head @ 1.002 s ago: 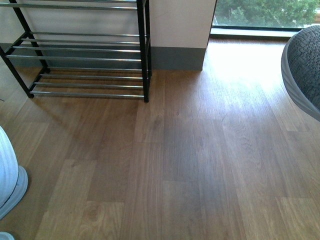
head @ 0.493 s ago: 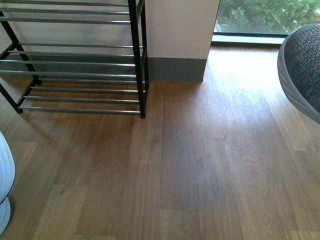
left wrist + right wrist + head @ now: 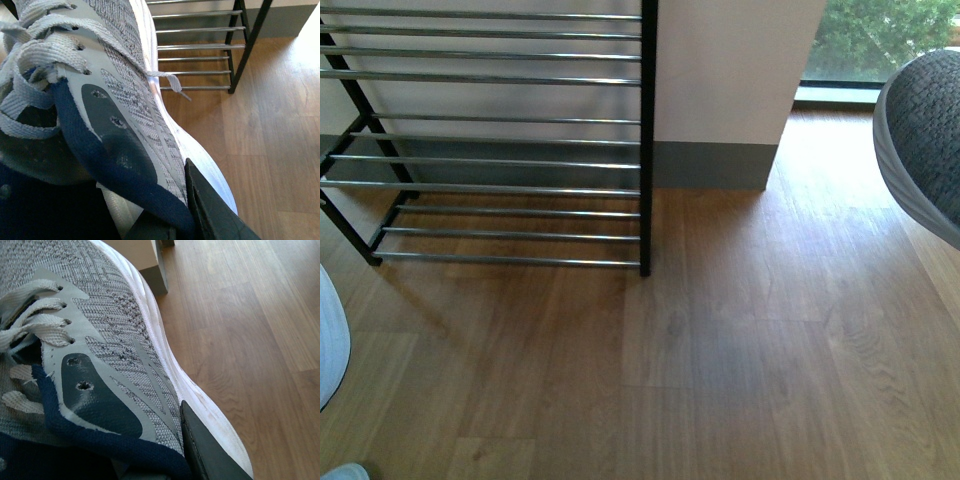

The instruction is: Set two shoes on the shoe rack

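Observation:
Two grey knit shoes with white soles are held off the wooden floor. One shoe [image 3: 115, 75] fills the left wrist view, and my left gripper [image 3: 172, 210] is shut on its navy collar, with a black finger [image 3: 210, 210] outside against the knit side. The other shoe [image 3: 110, 330] fills the right wrist view, where my right gripper [image 3: 170, 450] is shut on its collar the same way. In the front view the left shoe's white sole [image 3: 330, 340] shows at the left edge and the right shoe [image 3: 930, 140] at the right edge. The black shoe rack [image 3: 645, 140] with chrome bars stands ahead at the left, its tiers bare.
A white wall pillar with grey skirting [image 3: 720, 165] stands right of the rack. A window with greenery [image 3: 880, 40] lies beyond it. Brown wooden floor [image 3: 720, 350] stretches between me and the rack. The rack [image 3: 200, 47] also shows past the left shoe.
The rack has shifted right and lower in the front view and looks closer. The left shoe's sole stays at the left edge. The right shoe keeps its place.

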